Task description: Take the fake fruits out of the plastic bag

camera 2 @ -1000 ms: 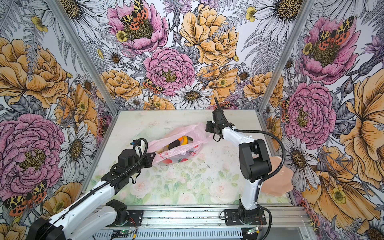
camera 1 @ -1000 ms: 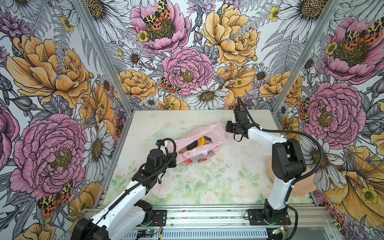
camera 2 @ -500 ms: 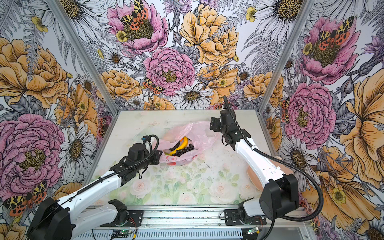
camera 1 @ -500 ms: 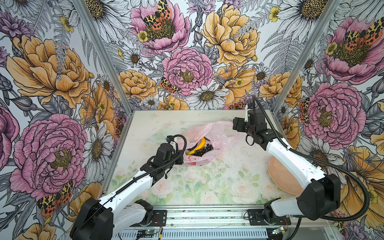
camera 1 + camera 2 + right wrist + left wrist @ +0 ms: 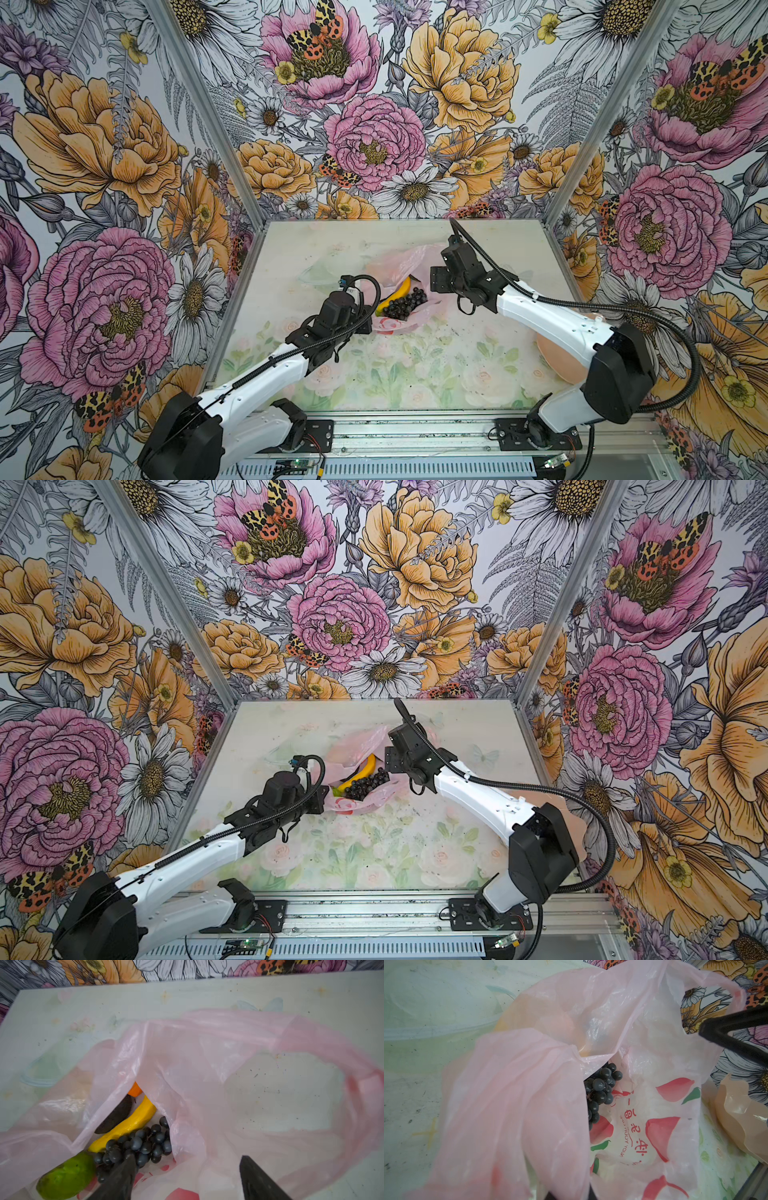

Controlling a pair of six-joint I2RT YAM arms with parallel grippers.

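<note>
Pink plastic bag (image 5: 397,264) lies mid-table at the centre of both top views, mouth open. Inside it: banana (image 5: 128,1124), grape bunch (image 5: 137,1145), lime-green fruit (image 5: 66,1176), dark avocado (image 5: 116,1116), orange (image 5: 134,1089). Left gripper (image 5: 368,326) pressed together, pinching the bag's edge. Right gripper (image 5: 187,1178) spread, holding nothing, at the bag mouth by the grapes.

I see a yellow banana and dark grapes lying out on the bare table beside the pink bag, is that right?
Not quite. The banana and grapes lie inside the pink bag, in its open mouth, not on the bare table beside it. The right wrist view shows this.
</note>
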